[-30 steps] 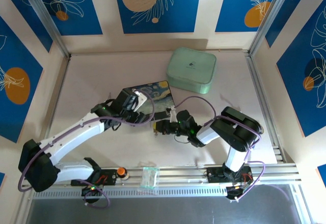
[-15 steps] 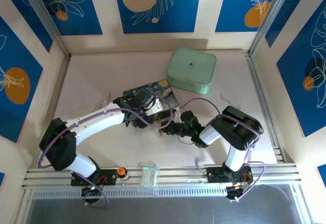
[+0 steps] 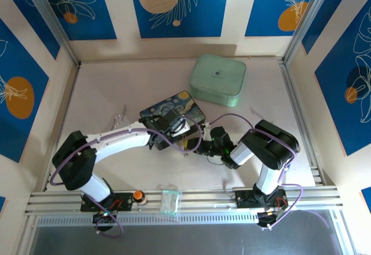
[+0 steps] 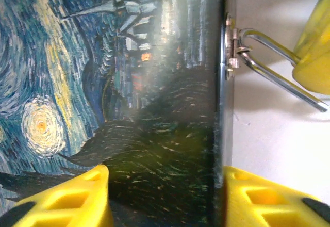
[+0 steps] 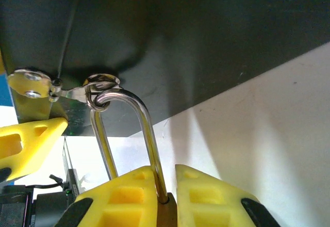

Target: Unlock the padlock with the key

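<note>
Steadying step: the right pincer [image 5: 165, 198] clamps the padlock [image 5: 150, 142], which hangs from the hasp [image 5: 100, 85] of the box [image 4: 129, 82]. The left pincer [image 4: 164, 185] straddles that box, grip unclear. Next, the key must be brought in.

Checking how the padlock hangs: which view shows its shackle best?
Right wrist: the shackle is close and sharp, looped through the box's hasp ring, held by the right gripper. Left wrist catches it sideways at the frame's edge; top external leaves it too small to see.
</note>
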Controlling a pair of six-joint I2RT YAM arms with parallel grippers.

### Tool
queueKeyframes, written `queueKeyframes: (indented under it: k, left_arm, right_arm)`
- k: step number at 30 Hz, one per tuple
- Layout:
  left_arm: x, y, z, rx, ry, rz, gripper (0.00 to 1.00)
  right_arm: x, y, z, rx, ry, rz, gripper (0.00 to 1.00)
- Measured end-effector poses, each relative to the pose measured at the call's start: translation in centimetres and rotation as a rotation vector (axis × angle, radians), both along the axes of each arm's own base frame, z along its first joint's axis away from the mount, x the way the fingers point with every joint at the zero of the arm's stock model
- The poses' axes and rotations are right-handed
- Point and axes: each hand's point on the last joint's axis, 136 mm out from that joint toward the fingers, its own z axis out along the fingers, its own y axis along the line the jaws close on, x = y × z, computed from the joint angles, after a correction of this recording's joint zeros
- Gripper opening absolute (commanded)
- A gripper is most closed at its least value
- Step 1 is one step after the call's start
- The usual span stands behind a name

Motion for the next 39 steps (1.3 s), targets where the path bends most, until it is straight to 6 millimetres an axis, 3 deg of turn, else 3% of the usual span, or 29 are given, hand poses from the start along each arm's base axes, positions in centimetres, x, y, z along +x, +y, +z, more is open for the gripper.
queueKeyframes:
  k: [23, 39]
  left_arm:
    - [-0.1, -1.8, -0.8, 0.056, -0.048, 0.004, 0.37]
    - [0.2, -2.5, -1.0, 0.057, -0.073, -0.021, 0.31]
  right_arm:
    - [0.7, -0.2, 0.6, 0.086, 0.145, -0.340, 0.00]
    - [1.5, -0.5, 0.8, 0.146, 0.213, -0.433, 0.00]
